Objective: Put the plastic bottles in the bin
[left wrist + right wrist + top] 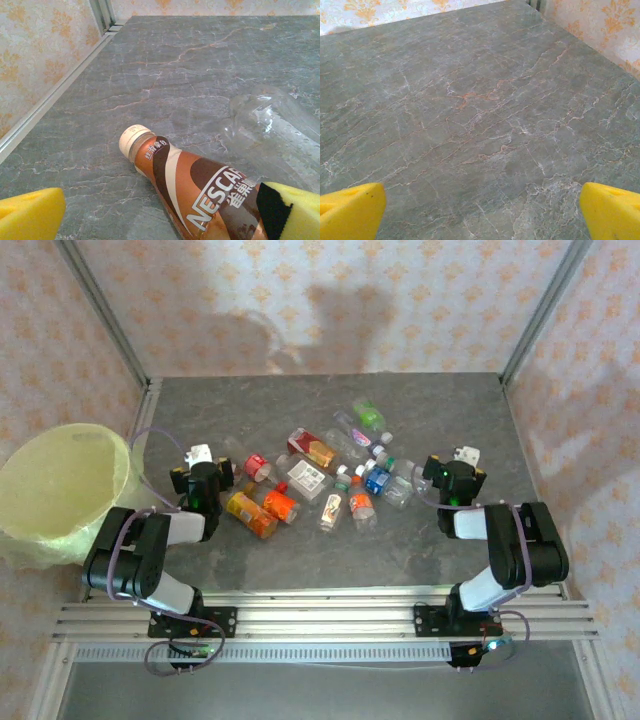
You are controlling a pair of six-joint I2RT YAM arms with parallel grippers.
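Note:
Several plastic bottles lie scattered across the middle of the grey table, among them two orange ones, a green-labelled one and a blue one. The bin, lined with a pale yellow-green bag, stands off the table's left edge. My left gripper is at the cluster's left side and is open. In the left wrist view a brown Nescafe bottle lies on its side between the yellow fingertips, beside a clear bottle. My right gripper is open over bare table.
Patterned walls and metal frame posts close in the table on three sides. An aluminium rail carries both arm bases at the near edge. Bare table surface lies behind the bottles and to the far right.

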